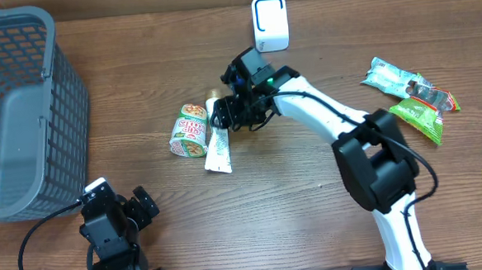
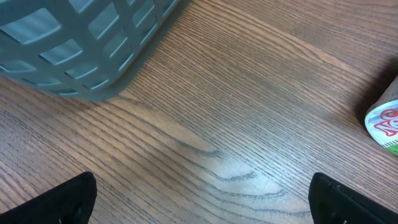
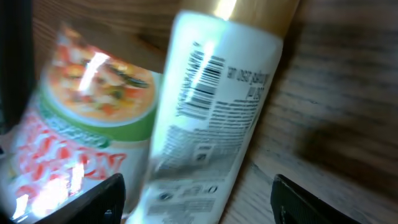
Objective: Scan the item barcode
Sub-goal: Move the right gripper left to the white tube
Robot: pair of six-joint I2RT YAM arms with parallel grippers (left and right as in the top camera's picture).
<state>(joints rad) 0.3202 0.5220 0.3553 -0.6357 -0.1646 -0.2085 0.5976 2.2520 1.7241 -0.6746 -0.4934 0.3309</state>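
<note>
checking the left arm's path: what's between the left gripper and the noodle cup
Nothing but bare wooden table between the left gripper and the noodle cup, shown in the left wrist view and overhead.

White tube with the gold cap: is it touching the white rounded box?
Apart. Overhead shows the white gold-capped tube lying far from the white rounded box.

The left claw [image 1: 144, 204] sits low at seven o'clock, pointing toward two, jaws spread wide. The right arm [image 1: 331, 118] stretches from five o'clock toward centre, and the right claw [image 1: 226, 115] points down, jaws apart
</note>
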